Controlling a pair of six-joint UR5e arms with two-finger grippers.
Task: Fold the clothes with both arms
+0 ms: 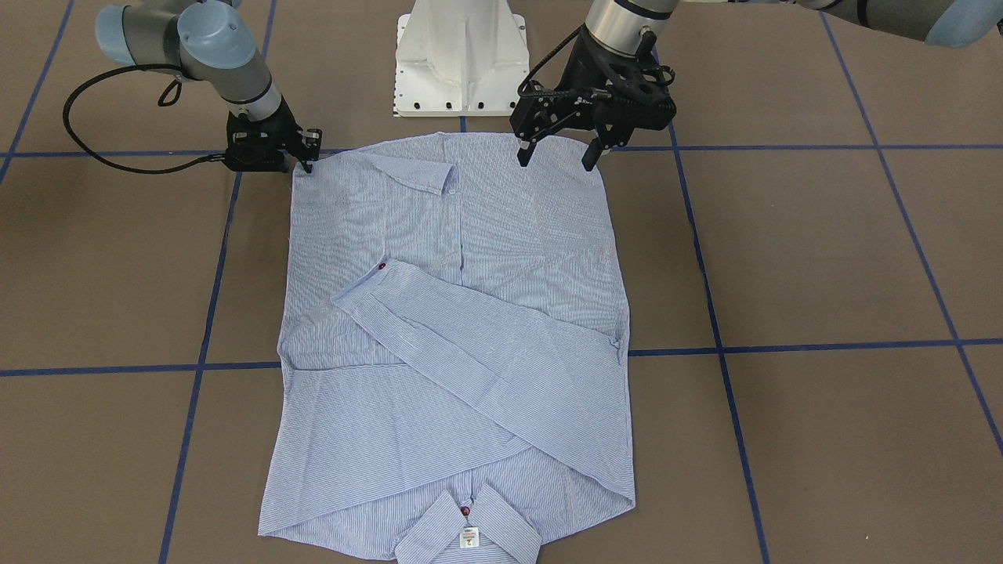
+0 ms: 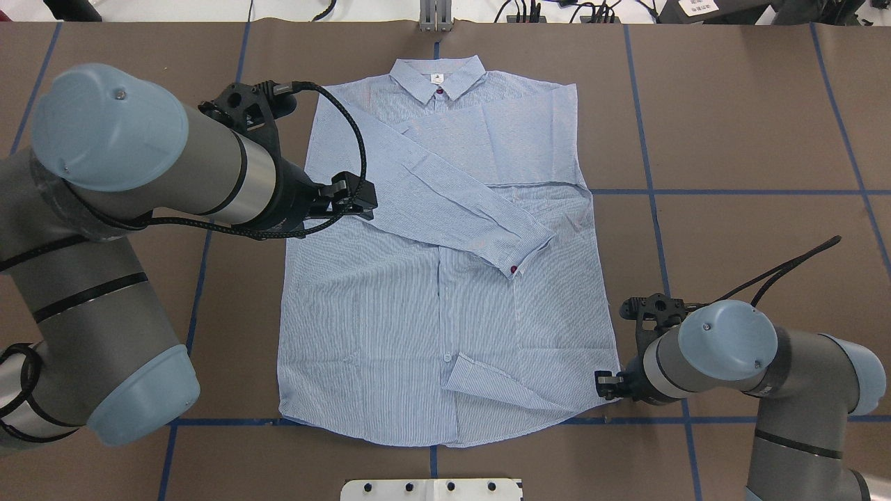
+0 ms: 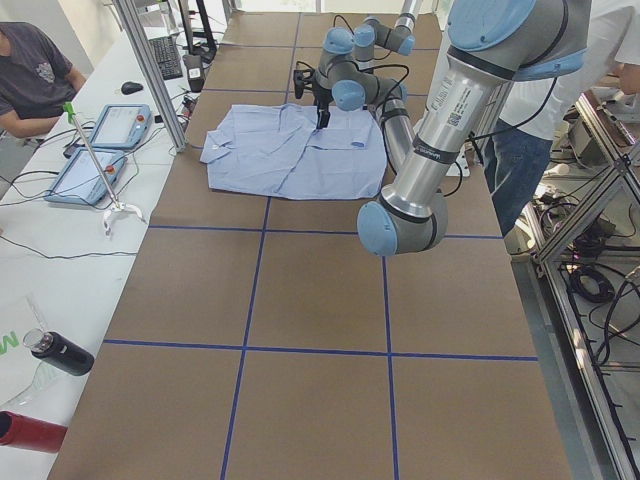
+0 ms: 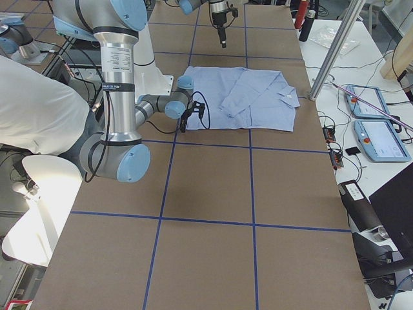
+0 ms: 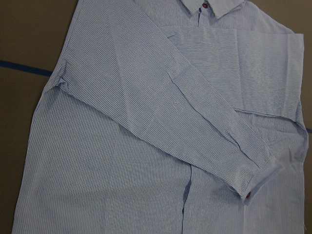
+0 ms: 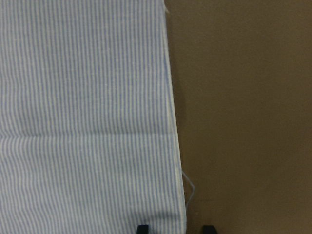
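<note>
The striped shirt (image 2: 431,313) lies flat and front up on the brown table, collar (image 2: 437,75) at the far side from the robot. One sleeve (image 1: 470,337) is folded diagonally across the chest, and a cuff (image 2: 487,381) rests near the hem. My left gripper (image 1: 557,155) hangs open above the shirt's left side with nothing between its fingers. My right gripper (image 1: 306,163) is low at the hem's right corner. In the right wrist view its fingertips (image 6: 142,228) stand apart on either side of the shirt's edge (image 6: 170,122), and it is closing.
The white pedestal base (image 1: 458,63) stands just behind the hem. Blue tape lines (image 1: 783,345) grid the table. Tablets (image 3: 100,150) and bottles (image 3: 60,352) lie on the side bench.
</note>
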